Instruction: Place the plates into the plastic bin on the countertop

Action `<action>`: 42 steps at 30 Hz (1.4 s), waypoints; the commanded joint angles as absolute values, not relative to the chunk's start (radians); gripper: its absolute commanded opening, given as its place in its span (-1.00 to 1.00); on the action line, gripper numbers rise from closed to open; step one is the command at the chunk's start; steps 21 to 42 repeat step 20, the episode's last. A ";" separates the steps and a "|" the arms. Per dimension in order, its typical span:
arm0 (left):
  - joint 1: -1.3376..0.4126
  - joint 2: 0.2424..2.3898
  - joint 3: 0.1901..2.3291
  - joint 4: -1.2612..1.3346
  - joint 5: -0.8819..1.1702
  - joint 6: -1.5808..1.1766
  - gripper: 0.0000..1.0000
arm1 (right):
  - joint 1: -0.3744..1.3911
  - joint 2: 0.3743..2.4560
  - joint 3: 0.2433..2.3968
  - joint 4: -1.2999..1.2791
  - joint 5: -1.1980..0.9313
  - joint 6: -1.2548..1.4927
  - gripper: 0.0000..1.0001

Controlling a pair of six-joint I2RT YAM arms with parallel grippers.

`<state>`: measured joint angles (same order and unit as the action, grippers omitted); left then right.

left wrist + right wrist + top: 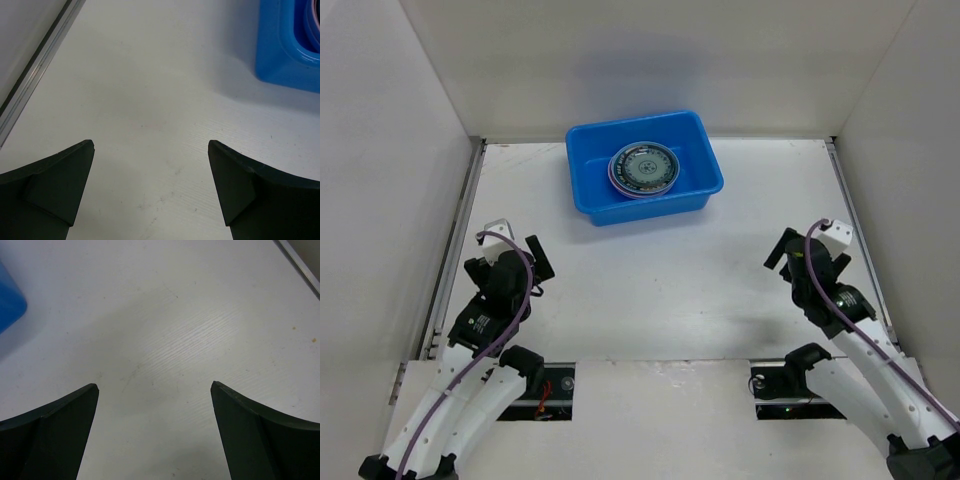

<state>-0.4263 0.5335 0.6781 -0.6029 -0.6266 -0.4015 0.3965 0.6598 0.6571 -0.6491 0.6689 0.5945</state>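
Observation:
The bright blue plastic bin (588, 185) stands at the back middle of the white countertop (660, 290). A stack of plates (643, 169) lies inside it, a teal patterned one on top with pink and lilac rims showing under it. No plate lies outside the bin. My left gripper (526, 262) is open and empty at the near left, far from the bin. In the left wrist view (151, 145) a corner of the bin (280, 50) shows at upper right. My right gripper (786, 254) is open and empty at the near right, above bare countertop (155, 386).
White walls (380, 150) close in the countertop on the left, back and right. A metal rail (35, 70) runs along the left edge and another (300, 262) along the right edge. A blue bin corner (9, 300) shows at the left of the right wrist view.

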 commanded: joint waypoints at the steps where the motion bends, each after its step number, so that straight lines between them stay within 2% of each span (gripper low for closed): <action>1: -0.435 0.534 0.678 -0.594 -0.653 -0.407 1.00 | 0.410 0.670 0.653 -0.626 0.704 0.618 1.00; 42: -0.438 0.552 0.693 -0.611 -0.660 -0.413 1.00 | 0.412 0.663 0.661 -0.624 0.704 0.614 1.00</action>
